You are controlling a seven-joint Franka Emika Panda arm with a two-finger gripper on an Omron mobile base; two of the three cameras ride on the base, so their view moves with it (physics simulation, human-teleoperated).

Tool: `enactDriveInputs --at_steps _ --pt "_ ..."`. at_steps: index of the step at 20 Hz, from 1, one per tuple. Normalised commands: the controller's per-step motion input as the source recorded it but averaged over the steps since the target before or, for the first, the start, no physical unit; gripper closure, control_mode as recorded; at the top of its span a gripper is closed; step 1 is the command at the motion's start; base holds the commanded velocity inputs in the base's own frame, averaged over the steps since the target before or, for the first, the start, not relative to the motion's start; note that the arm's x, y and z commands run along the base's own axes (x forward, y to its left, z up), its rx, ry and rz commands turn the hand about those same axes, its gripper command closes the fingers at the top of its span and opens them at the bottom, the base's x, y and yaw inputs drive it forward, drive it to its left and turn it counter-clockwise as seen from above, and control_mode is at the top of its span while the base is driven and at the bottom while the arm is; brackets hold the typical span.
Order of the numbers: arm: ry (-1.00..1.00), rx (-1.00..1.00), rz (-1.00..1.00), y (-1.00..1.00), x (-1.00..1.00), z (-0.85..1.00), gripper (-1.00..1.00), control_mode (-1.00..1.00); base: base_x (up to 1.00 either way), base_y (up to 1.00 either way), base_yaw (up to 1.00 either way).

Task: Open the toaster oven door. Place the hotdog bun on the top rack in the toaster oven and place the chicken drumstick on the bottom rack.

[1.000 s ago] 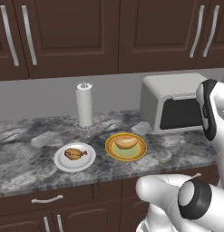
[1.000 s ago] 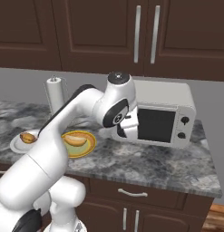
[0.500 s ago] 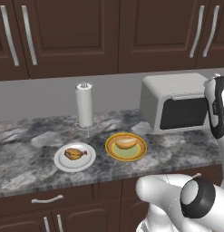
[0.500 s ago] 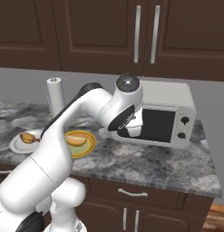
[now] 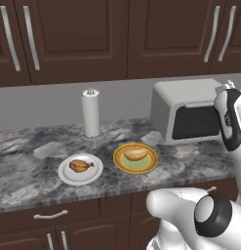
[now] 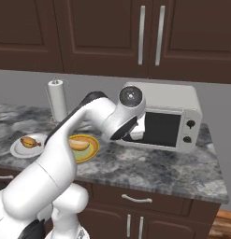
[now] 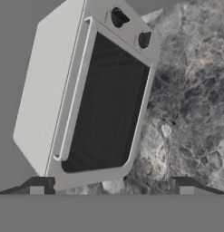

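— Claw [image 7: 111, 185] is standing wide apart with nothing in it, hanging near the shut toaster oven door [image 7: 106, 102].

— So the opening step is only starting; I think it is needing to reach the long handle [image 7: 72, 93] and pull.

— Yes. The hotdog bun [image 5: 135, 154] and chicken drumstick [image 5: 79, 166] are waiting on their plates.

— Both racks are hiding behind dark glass.

Bare counter [image 7: 190, 113] fronts the shut toaster oven door [image 7: 106, 104].
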Motion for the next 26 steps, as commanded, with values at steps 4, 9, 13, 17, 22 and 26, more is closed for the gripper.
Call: enactDriveInputs --at_steps 4,9,13,17,22,26 --pt "0.0 0.08 0.01 0.0 0.24 0.0 -1.0 -1.0 0.0 0.0 0.0" --pt "0.0 0.06 0.06 0.01 0.19 -0.04 -1.0 -1.0 0.0 0.0 0.0" --pt "0.03 0.02 0.07 0.01 0.16 -0.11 -1.0 -1.0 0.0 0.0 0.0" --pt "0.0 0.03 0.06 0.0 0.21 -0.08 -1.0 -1.0 0.0 0.0 0.0" --pt "0.02 0.05 0.05 0.0 0.12 -0.13 -1.0 -1.0 0.0 0.0 0.0" --pt "0.06 0.02 0.01 0.01 0.05 -0.17 -1.0 -1.0 0.0 0.0 0.0"
